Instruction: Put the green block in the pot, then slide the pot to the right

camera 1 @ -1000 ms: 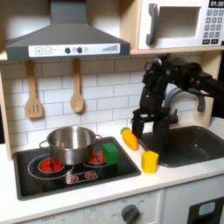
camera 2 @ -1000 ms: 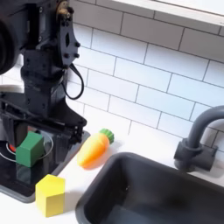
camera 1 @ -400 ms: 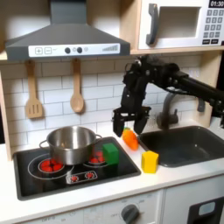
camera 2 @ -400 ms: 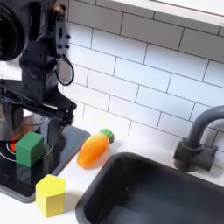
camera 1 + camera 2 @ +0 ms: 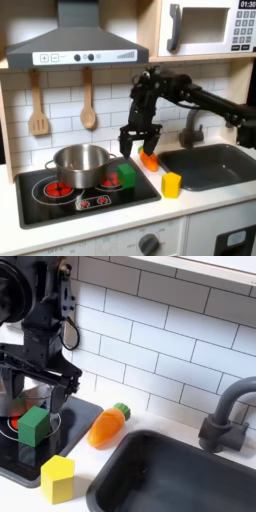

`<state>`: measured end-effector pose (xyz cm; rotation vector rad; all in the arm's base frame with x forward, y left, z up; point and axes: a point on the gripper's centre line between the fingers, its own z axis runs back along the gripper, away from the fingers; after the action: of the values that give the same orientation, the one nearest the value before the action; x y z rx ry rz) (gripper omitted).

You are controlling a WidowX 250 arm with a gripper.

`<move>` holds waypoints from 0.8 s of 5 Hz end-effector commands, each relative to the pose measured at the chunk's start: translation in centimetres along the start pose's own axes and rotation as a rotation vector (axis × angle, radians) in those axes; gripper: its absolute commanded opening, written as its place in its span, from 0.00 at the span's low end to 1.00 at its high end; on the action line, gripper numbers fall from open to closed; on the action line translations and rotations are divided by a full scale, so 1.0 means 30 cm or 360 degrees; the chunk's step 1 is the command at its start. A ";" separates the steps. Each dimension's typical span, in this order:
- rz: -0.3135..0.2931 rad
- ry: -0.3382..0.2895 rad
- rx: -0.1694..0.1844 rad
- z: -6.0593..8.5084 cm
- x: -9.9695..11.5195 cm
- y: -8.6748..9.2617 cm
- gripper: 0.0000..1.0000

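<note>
The first exterior view faces the toy kitchen head-on from a distance; the second exterior view sits close, above the counter, angled across the shared hob (image 5: 70,195) corner and sink (image 5: 180,471).

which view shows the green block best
The second exterior view: the green block is close and large, its top and two sides clear on the stove. In the first exterior view it is small, beside the pot.
</note>
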<state>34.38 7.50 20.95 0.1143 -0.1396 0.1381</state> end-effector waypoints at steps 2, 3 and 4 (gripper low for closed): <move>-0.0023 0.0051 0.0034 -0.071 0.053 0.005 1.00; -0.0010 0.0078 0.0034 -0.093 0.060 0.008 1.00; -0.0018 0.0104 0.0024 -0.116 0.059 0.004 1.00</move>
<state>36.54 8.24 18.05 0.1313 -0.0774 0.1275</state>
